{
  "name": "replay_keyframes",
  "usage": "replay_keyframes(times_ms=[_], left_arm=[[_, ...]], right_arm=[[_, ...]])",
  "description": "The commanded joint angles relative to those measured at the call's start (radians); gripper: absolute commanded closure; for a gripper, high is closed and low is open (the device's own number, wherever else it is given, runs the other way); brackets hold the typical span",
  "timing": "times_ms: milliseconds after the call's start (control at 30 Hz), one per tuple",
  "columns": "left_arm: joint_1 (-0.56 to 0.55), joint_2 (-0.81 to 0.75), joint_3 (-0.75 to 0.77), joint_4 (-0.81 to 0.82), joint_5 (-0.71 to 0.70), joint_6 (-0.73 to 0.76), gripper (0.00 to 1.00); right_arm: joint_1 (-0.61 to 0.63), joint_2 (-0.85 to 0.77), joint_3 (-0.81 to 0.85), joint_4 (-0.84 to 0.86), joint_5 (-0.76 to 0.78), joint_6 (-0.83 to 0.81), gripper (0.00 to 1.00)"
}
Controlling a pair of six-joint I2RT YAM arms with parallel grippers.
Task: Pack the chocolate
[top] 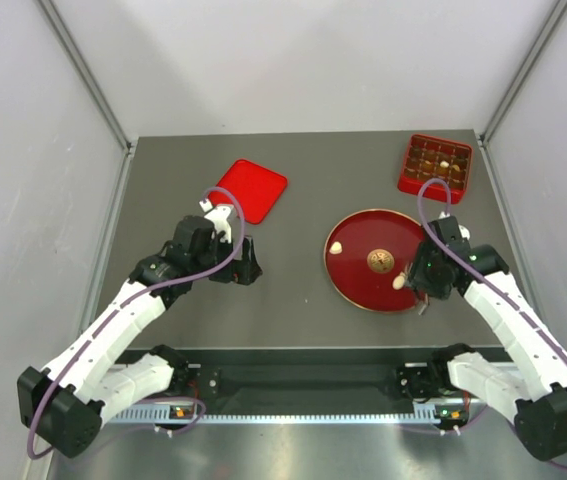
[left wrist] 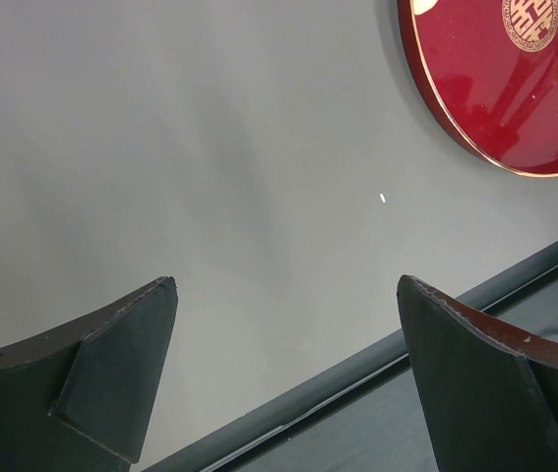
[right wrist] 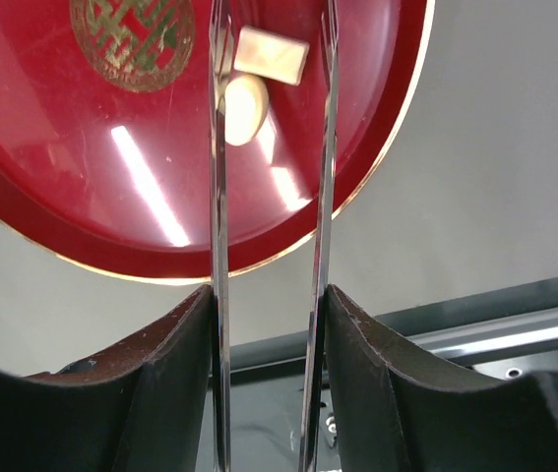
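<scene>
Holding: right hand (right wrist: 269, 305) grips thin tongs (right wrist: 217, 197).
Tongs: over the red plate (right wrist: 82, 197), a square cream chocolate (right wrist: 271, 54) between the two arms, a round chocolate (right wrist: 244, 108) just beside.
Left hand (left wrist: 286, 295): wide open, nothing in it, over the desk (left wrist: 210, 147).
Box (top: 436, 165): red, at the far right of the desk, some chocolate inside.

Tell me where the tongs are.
Right wrist view: tongs held in the right end effector, tips over the red plate beside two cream chocolates.

2 white-shelled arms (top: 113, 335), black joints (top: 195, 240), looping purple cables (top: 420, 207), dark wedge-shaped claw fingers (left wrist: 111, 383)
</scene>
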Motion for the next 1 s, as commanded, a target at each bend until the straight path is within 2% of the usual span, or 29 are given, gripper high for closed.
replay_keyframes(times_ms=[0,600,967], left_arm=[[-0.005,-0.018,-0.002,0.011,0.003,-0.002,0.01],[-0.005,-0.023,-0.001,0.01,0.004,-0.001,0.01],[-0.005,-0.03,-0.002,0.011,0.004,-0.001,0.01]], right_arm=[[0.034,-0.009,0.002,-0.006,0.01,0.035,0.53],[0.078,0.013,0.008,-0.043,0.051,0.055,0.54],[0.084,0.036,0.039,-0.054,0.047,0.046,0.57]])
